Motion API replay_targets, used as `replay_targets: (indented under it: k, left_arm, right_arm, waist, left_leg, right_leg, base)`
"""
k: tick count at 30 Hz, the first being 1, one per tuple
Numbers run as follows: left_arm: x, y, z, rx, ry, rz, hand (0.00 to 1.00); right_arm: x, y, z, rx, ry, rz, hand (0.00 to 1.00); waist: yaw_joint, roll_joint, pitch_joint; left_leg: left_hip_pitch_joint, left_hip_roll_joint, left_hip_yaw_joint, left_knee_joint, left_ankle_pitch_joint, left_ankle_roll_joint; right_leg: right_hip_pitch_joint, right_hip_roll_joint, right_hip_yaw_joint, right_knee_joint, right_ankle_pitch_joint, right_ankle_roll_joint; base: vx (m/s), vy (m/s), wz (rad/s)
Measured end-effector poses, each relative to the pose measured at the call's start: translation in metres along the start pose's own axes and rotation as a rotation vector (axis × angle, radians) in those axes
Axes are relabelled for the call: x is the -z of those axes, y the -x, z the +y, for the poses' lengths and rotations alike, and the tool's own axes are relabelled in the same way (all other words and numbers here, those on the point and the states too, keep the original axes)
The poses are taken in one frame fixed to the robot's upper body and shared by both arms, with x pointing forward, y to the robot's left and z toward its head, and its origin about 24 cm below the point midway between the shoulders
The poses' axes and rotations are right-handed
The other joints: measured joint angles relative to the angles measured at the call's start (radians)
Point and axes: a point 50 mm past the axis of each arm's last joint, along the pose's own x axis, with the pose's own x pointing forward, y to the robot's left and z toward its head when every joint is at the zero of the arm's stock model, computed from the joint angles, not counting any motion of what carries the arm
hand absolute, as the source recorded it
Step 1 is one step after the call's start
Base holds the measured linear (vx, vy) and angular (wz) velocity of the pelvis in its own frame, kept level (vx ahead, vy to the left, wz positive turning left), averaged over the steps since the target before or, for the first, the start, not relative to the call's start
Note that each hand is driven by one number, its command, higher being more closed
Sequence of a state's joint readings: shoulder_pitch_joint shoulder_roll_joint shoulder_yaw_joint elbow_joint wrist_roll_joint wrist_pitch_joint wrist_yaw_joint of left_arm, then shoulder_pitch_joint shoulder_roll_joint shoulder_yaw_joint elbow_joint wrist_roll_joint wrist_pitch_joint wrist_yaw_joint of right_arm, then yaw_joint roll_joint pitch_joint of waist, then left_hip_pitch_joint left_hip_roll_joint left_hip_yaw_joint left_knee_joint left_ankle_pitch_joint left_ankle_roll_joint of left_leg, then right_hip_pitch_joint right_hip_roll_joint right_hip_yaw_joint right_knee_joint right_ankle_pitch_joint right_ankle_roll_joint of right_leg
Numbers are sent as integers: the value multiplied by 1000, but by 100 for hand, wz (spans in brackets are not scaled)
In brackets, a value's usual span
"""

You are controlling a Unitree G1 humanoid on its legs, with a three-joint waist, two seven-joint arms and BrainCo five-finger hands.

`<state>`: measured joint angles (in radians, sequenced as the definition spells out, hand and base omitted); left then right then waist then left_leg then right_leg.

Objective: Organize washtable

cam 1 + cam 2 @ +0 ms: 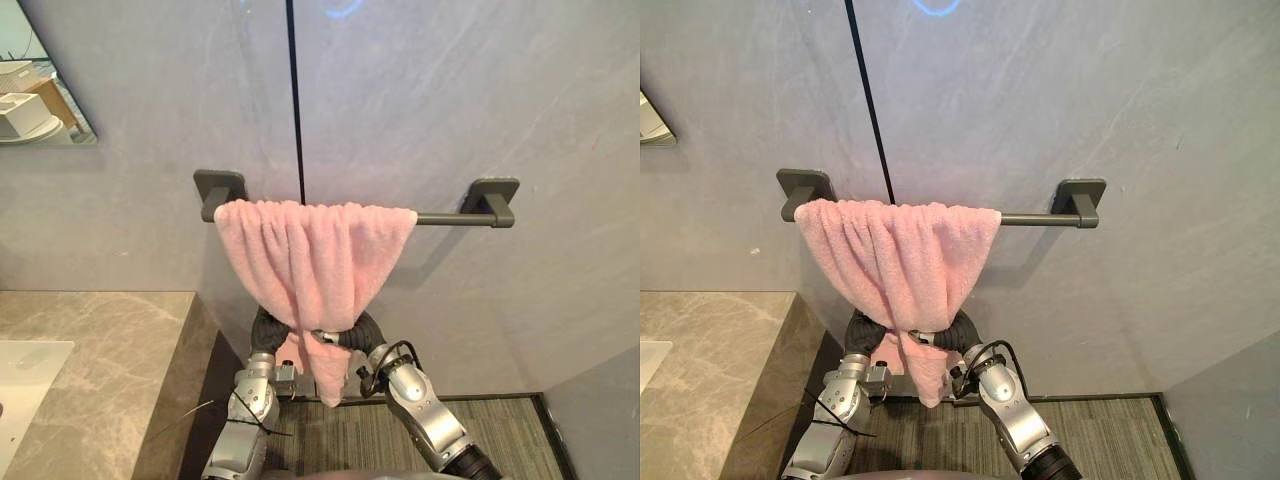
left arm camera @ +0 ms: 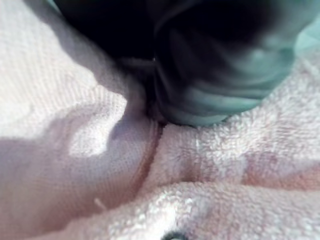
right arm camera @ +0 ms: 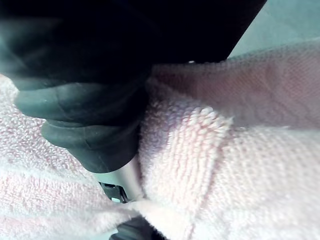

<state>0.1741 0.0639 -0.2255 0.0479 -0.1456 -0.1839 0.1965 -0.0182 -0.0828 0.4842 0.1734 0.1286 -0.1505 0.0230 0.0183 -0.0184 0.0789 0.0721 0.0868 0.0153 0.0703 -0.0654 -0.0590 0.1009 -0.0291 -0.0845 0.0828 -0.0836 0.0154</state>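
Now the towel [image 1: 305, 255] hangs down from the rail [image 1: 450, 217], left hand [image 1: 265, 326] and right hand [image 1: 366, 330] flanking its tail (2 grips, can't tell).

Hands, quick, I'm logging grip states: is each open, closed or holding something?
Left hand: cannot be told, it sits behind the pink towel.
Right hand: cannot be told, it is at the same towel.

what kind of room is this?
Most likely a bathroom: a pink towel draped over a wall-mounted towel bar, a stone-look counter with a white basin at the left, and a mirror corner on the wall above it.
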Motion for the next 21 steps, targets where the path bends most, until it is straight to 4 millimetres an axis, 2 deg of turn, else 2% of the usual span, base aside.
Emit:
replay_targets:
  k: [5,9,14,21]
  left_arm:
    - [0,0,-2,6,7,-1,100]
    - [-3,-2,-11,27,44,-15,100]
    - [-20,-8,-27,74,78,-85,100]
    - [-28,-8,-42,123,121,-115,100]
  right_arm:
    - [-2,-1,-6,56,-25,-12,100]
    - [-6,3,-12,135,-53,-38,100]
    - [-20,12,-22,241,-103,-110,100]
    - [-29,20,-29,329,-142,-161,100]
  waist:
    - [0,0,0]
    - [0,0,0]
    - [-3,1,0]
    - [-2,2,0]
  left_leg:
    - [4,0,1,-2,0,0]
    - [14,0,3,-5,0,0]
    - [29,0,14,-24,0,0]
    - [39,2,41,-26,0,0]
  right_leg:
    - [2,0,0,0,0,0]
    - [11,-1,1,0,1,0]
    - [15,-2,10,-1,3,3]
    - [9,-2,31,-2,3,6]
  base:
    - [0,0,0]
    - [0,0,0]
    - [-23,0,-6]
    - [10,4,-10]
